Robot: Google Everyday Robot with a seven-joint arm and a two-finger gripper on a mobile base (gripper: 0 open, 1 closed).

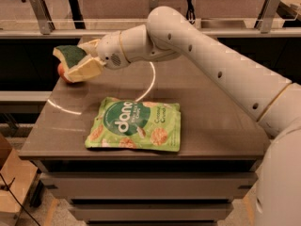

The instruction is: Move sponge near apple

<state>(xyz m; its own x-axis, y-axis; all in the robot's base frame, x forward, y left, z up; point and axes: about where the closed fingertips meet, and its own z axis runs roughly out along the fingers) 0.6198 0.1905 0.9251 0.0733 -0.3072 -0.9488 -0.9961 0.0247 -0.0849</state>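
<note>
My gripper is at the far left of the table, shut on the sponge, which has a dark green top over pale yellow foam. It holds the sponge above the table's left edge. The red apple sits on the table right beneath and behind the sponge and gripper, mostly hidden by them; only its left side shows. The sponge is directly over the apple.
A large green snack bag lies flat in the middle front of the grey table. My white arm reaches in from the right across the table's back. A railing and dark shelf run behind the table.
</note>
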